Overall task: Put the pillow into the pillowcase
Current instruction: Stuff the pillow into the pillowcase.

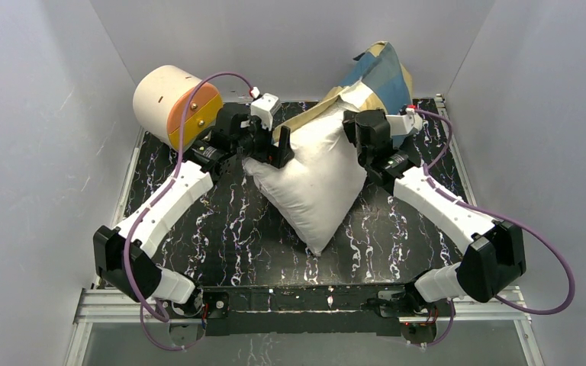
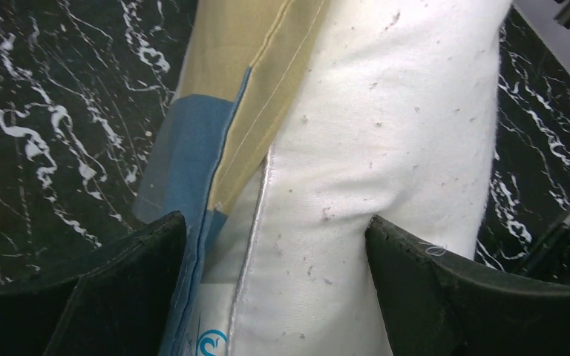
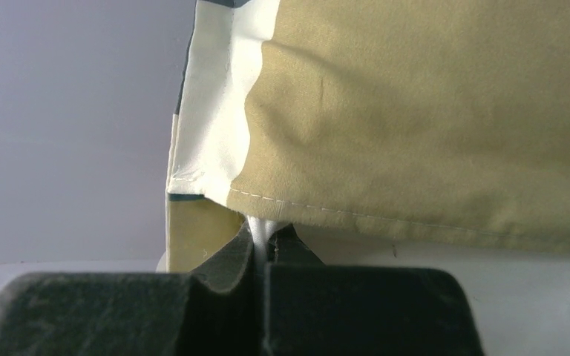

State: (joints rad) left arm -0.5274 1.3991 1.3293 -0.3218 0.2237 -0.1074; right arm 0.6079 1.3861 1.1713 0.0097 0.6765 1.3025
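The plump white pillow (image 1: 317, 183) is held up over the table, its far end tucked into the blue, tan and cream pillowcase (image 1: 378, 72), which rises at the back right. My left gripper (image 1: 278, 149) is open and straddles the pillow's left corner. In the left wrist view the pillow (image 2: 386, 133) and the pillowcase's blue-and-tan edge (image 2: 193, 141) fill the gap between the spread fingers of the left gripper (image 2: 278, 230). My right gripper (image 1: 355, 126) is shut. In its wrist view the right gripper (image 3: 267, 241) pinches a thin pale fold just under the pillowcase's tan hem (image 3: 415, 119).
A cream-and-orange cylinder (image 1: 175, 103) lies at the back left, close behind the left wrist. The black marbled table (image 1: 221, 229) is enclosed by grey walls on three sides. Purple cables loop from both arms.
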